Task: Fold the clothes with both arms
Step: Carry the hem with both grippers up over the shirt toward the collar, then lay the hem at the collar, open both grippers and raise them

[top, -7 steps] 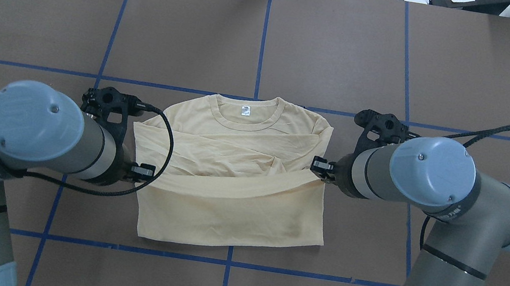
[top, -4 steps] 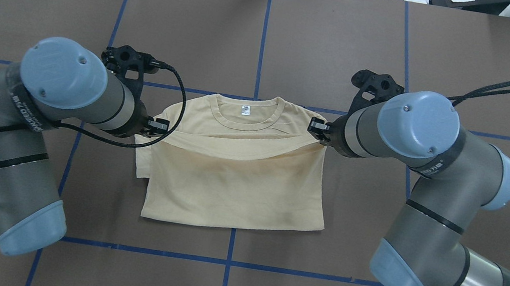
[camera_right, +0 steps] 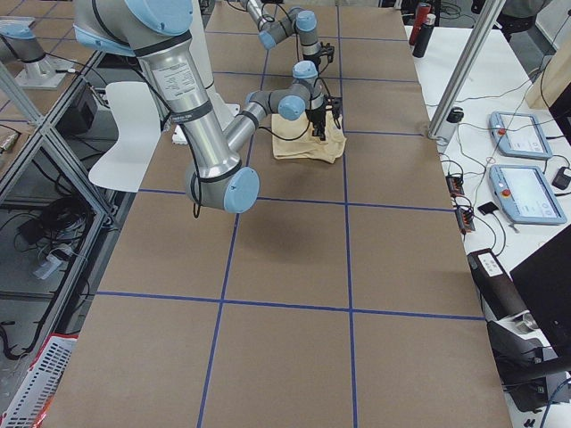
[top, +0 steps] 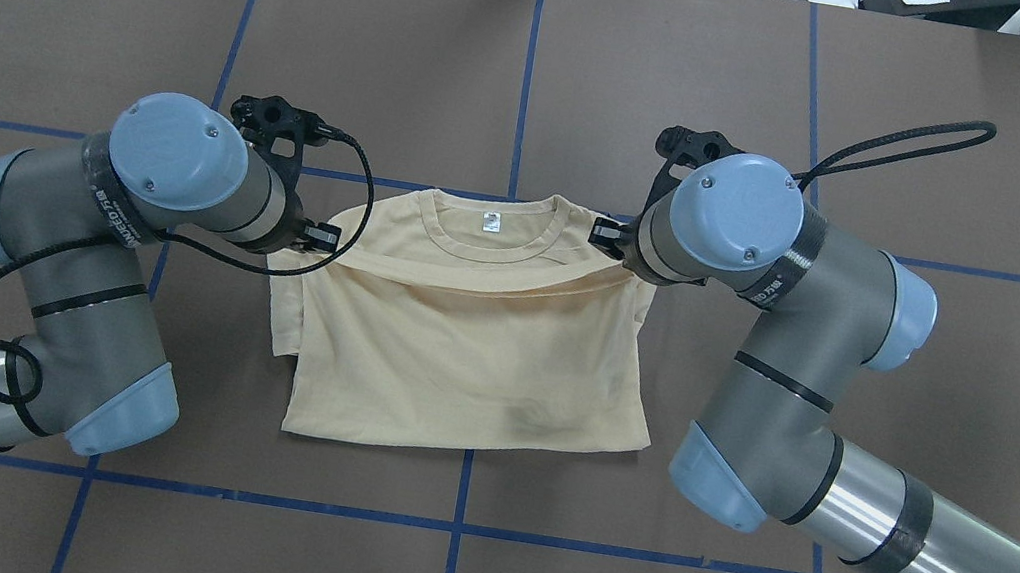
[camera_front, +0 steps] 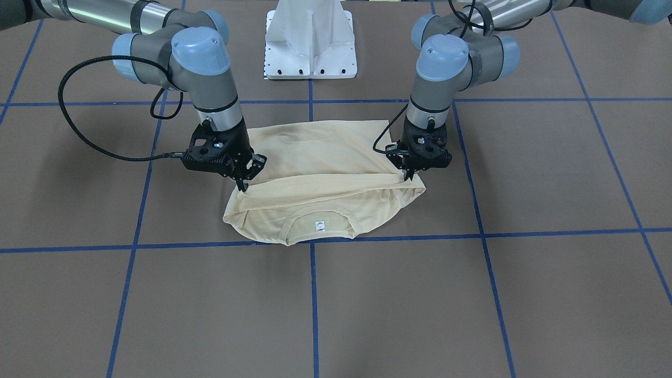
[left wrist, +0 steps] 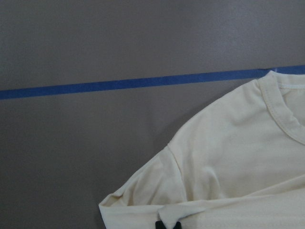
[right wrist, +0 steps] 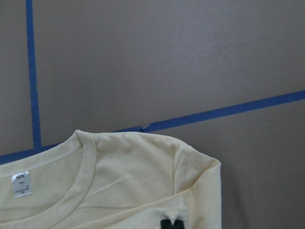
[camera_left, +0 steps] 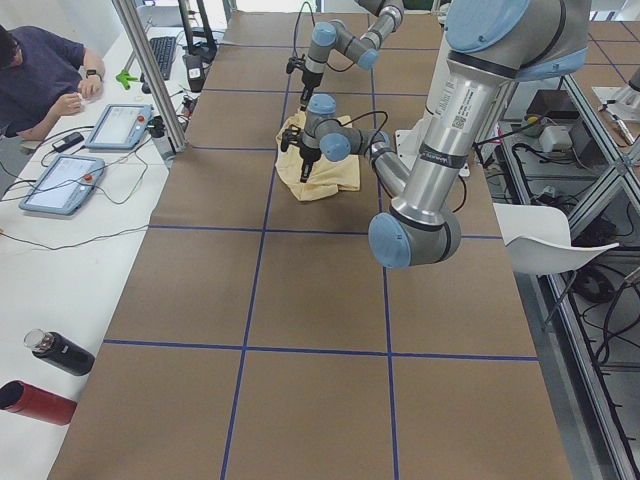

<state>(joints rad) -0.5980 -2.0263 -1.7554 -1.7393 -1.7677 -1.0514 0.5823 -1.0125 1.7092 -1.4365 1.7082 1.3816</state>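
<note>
Overhead exterior shows the T-shirt lying at the middle of the desk, across the centre blue tape line. Its collar points away from the robot, and its lower part is doubled over so that the folded-over edge sits just short of the neck rib. The left gripper and the right gripper are each pinched tight on one end of that edge, beside the shoulders. From above, the bulky wrists hide the fingertips. A black cable loops off the right arm. The white neck label carries print too small to read. The white pedestal base stands behind the shirt. At a side table a person sits near two tablets. A black bottle and a red bottle lie further along.
</note>
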